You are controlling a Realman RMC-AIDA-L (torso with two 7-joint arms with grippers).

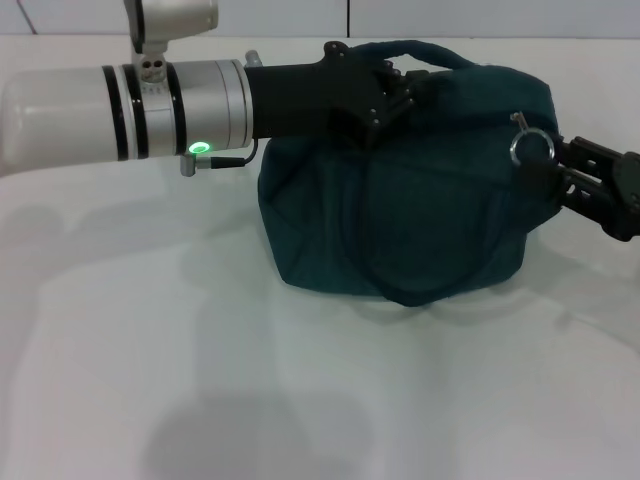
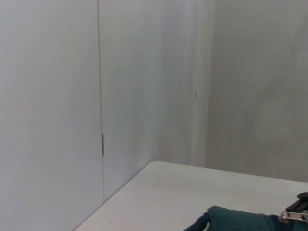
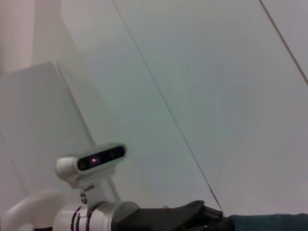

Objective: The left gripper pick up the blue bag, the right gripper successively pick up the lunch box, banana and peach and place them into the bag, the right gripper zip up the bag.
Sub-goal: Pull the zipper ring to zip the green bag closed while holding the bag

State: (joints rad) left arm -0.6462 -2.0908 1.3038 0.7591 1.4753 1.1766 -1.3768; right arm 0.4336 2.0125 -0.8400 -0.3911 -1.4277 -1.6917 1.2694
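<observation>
The blue bag (image 1: 400,200) sits on the white table, dark teal, its top drawn together. My left gripper (image 1: 388,97), black on a silver arm with a green light, is shut on the fabric at the bag's top. The metal ring zipper pull (image 1: 527,147) stands at the bag's right end. My right gripper (image 1: 557,170) reaches in from the right edge, its tip right against that ring. The bag's top (image 2: 236,221) and the pull (image 2: 291,216) show low in the left wrist view. The lunch box, banana and peach are out of view.
The white table (image 1: 200,350) spreads in front of and to the left of the bag. A loop handle (image 1: 400,290) hangs down the bag's front. The right wrist view shows the left arm (image 3: 91,216) and a white camera head (image 3: 91,161) above it, with white walls behind.
</observation>
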